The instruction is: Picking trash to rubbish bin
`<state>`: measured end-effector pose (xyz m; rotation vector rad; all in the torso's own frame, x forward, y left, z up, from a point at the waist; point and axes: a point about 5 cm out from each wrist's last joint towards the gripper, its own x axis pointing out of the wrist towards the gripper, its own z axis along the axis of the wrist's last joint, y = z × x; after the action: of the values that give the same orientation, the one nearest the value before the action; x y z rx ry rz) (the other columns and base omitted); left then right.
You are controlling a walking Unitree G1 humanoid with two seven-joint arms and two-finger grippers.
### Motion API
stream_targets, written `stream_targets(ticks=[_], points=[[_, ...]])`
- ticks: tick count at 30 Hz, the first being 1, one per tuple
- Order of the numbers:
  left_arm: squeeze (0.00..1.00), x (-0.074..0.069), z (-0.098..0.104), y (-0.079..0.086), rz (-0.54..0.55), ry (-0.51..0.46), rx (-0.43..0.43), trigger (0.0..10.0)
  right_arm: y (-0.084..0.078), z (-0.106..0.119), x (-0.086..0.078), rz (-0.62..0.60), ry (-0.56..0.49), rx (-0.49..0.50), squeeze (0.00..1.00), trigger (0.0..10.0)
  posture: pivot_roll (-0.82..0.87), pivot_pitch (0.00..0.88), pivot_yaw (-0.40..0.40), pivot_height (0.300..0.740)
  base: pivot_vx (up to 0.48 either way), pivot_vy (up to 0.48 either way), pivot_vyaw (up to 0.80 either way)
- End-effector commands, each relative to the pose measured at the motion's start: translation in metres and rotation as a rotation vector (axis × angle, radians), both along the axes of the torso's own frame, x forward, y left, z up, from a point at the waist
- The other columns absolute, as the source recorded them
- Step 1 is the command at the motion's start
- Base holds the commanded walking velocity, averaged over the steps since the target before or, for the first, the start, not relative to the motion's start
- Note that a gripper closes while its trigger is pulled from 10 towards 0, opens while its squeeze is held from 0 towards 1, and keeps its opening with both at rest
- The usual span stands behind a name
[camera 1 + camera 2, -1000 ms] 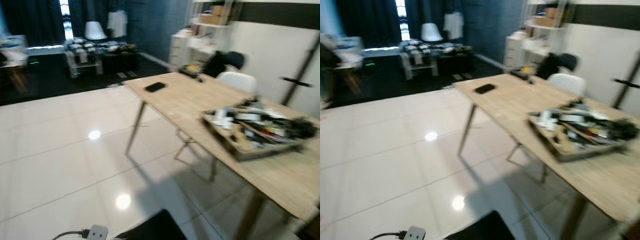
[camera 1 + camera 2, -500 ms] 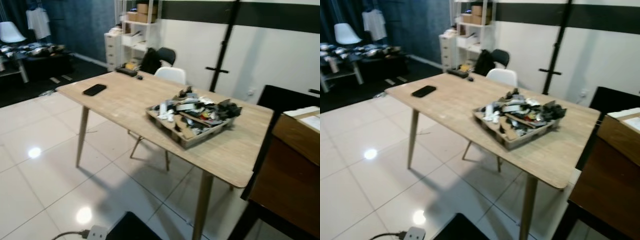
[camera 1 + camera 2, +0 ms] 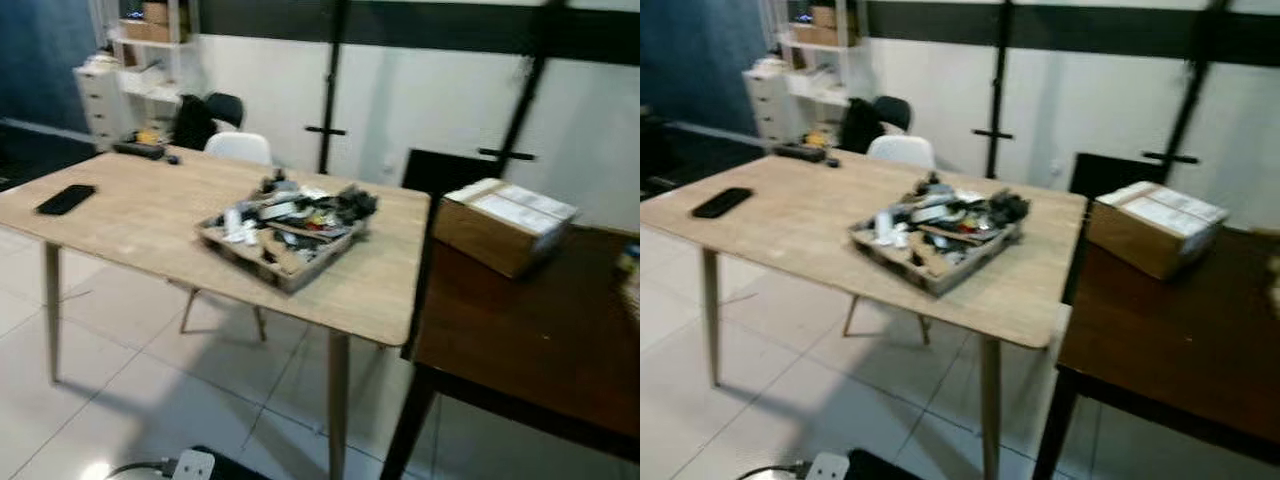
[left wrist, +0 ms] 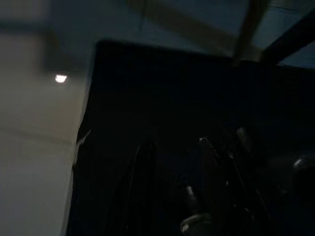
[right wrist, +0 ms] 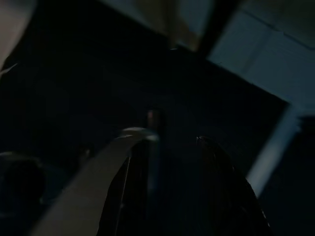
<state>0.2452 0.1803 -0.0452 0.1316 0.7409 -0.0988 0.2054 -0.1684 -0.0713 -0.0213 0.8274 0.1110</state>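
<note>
The pale wooden counter [image 3: 150,215] stood in front of the robot, and everything is placed from it here. On its top, toward the far right end, sat a shallow tray [image 3: 283,262] heaped with trash [image 3: 300,210]: dark scraps, white bits, flat card pieces, all tangled together. At the counter's left end lay a black phone [image 3: 66,199], well apart from the tray. On the far left edge rested a small dark object [image 3: 800,152], too blurred to name.

Behind the counter stood a white chair [image 3: 238,148] and, further back, a black chair [image 3: 220,105], with a white shelf unit [image 3: 130,70] against the wall. Touching the counter's right end, or very near it, was a dark brown table [image 3: 530,330] carrying a cardboard box [image 3: 503,224] with a white label on top. A black chair back [image 3: 1115,172] rose beyond the gap between the two.

On the robot itself sat a white power strip [image 3: 193,465] with a black cable.

The wrist views were very dark. The left gripper [image 4: 172,182] hung idle in shade; its fingers seemed slightly apart, but I could not tell for sure. The right gripper [image 5: 170,191] hung idle too, its two black fingers [image 5: 219,187] showing a narrow gap and holding nothing that could be made out.
</note>
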Motion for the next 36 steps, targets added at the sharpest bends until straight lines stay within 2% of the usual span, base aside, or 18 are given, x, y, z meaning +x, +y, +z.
stream_targets(ticks=[1,13,19,28,32,36], points=[[0.0,-0.0083,-0.0055,0.0063,0.01,0.033,0.018,10.0,-0.0018,-0.0038,-0.0062,-0.036,0.028,0.005,0.0,10.0,-0.07,0.108,0.001,0.74,0.0,0.0,-0.8],[0.0,-0.0068,-0.0042,0.0083,0.008,0.03,0.02,10.0,-0.0053,-0.0031,-0.0045,-0.078,0.03,0.004,0.0,10.0,-0.07,0.113,0.01,0.74,0.0,0.0,-0.8],[0.0,-0.0095,-0.0063,0.004,-0.037,0.037,0.035,10.0,-0.0068,-0.0052,-0.0086,-0.088,0.043,0.004,0.0,10.0,-0.07,0.117,0.012,0.74,0.0,0.0,-0.8],[0.0,-0.0095,-0.0063,0.0028,-0.035,0.032,0.028,10.0,-0.0074,-0.0053,-0.0095,-0.096,0.038,0.018,0.0,10.0,-0.07,0.116,0.014,0.74,0.0,0.0,-0.8],[0.0,-0.0083,-0.0051,0.0038,-0.018,0.019,0.022,10.0,-0.0026,-0.0046,-0.0076,-0.038,0.035,0.011,0.0,10.0,-0.07,0.105,0.009,0.74,0.0,0.0,0.0],[0.0,-0.0083,-0.005,0.0044,-0.01,0.016,0.021,10.0,-0.0013,-0.0041,-0.0065,-0.035,0.032,0.015,0.0,10.0,-0.07,0.102,0.008,0.74,0.0,0.0,0.0]])
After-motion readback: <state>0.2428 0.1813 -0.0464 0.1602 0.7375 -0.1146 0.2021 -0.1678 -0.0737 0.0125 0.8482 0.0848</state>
